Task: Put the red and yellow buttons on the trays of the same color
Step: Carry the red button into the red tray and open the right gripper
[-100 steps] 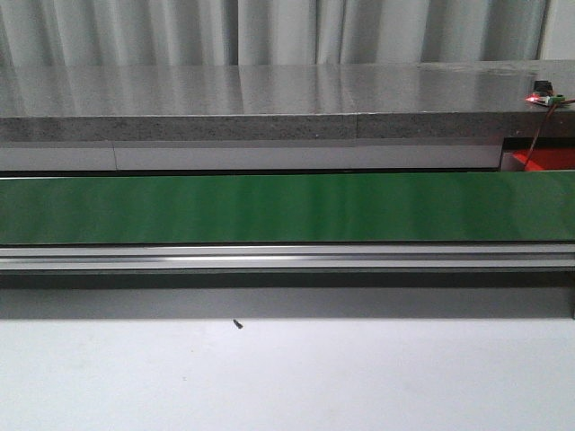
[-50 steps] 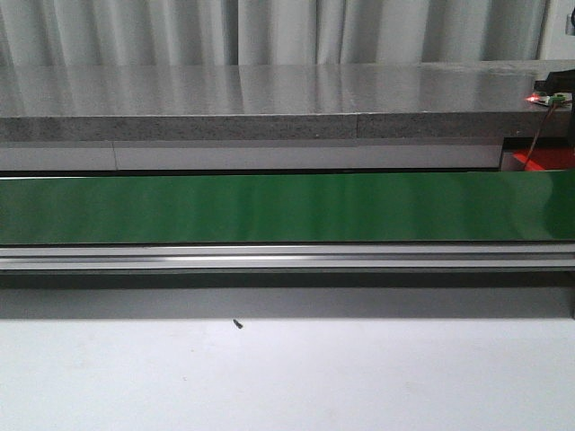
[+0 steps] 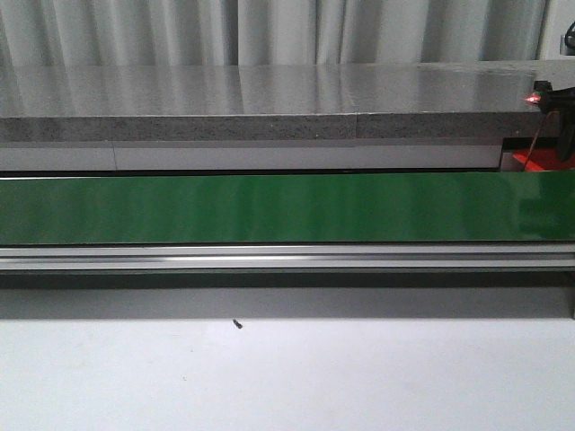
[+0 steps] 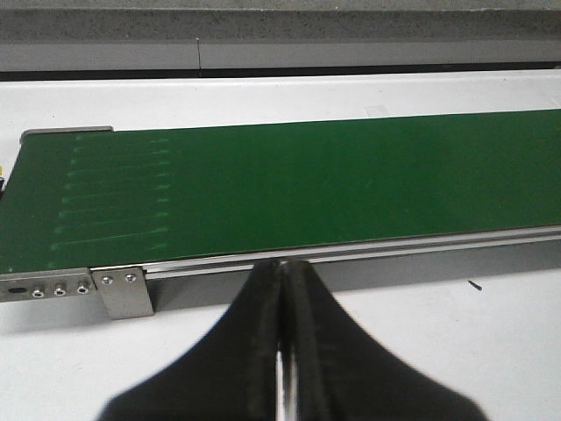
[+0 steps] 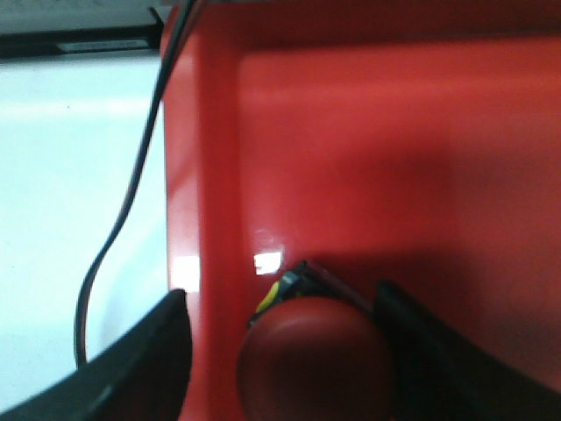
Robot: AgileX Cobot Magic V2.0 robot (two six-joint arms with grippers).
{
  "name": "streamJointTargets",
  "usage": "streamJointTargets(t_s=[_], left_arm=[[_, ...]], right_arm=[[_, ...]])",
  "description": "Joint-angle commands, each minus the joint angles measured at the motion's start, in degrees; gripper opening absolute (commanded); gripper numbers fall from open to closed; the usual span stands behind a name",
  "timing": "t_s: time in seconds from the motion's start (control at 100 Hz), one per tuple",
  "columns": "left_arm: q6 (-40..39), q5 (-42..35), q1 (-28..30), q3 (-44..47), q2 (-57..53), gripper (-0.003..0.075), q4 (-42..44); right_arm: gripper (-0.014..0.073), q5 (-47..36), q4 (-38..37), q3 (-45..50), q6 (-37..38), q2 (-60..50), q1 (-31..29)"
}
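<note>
Showing only in right wrist view: red button [image 5: 314, 358] inside red tray [image 5: 394, 158].

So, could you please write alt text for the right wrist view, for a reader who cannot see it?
A red button sits inside a red tray, between the two open dark fingers of the right gripper. A thin black wire curves over the white table beside the tray.

- A green conveyor belt [image 3: 269, 208] runs across the white counter [image 3: 287, 377], edged by a silver rail [image 3: 269, 260].
- A grey stone-look ledge [image 3: 252, 103] lies behind, pale curtains [image 3: 269, 31] beyond.
- A small dark speck [image 3: 238, 324], perhaps a screw, sits on the counter.
</note>
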Motion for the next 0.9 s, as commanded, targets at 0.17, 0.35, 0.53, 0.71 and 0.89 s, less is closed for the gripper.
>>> streamJointTargets(t_s=[0.17, 0.35, 0.53, 0.71, 0.89], left_arm=[[-0.63, -3.80, -0.32, -1.48, 0.49, -0.0020, -1.20], [-0.63, -3.80, -0.32, -1.48, 0.49, -0.0020, -1.20], [-0.63, -3.80, -0.32, -1.48, 0.49, -0.0020, -1.20], [-0.63, -3.80, -0.32, -1.48, 0.49, -0.0020, -1.20], [-0.63, -3.80, -0.32, -1.48, 0.49, -0.0020, -1.20]], right_arm=[[0.0498, -2.91, -0.19, -3.88, 0.03, -5.43, -0.33], [0.0498, -2.50, -0.79, -3.88, 0.03, -9.03, 0.12], [0.0423, -3.54, -2.56, -1.80, 0.09, -13.09, 2.80], [0.0152, -3.62, -6.37, 3.66, 6.74, -18.14, 4.74], [-0.0123, -4.30, -8.31, 11.58, 9.53, -25.01, 5.94]])
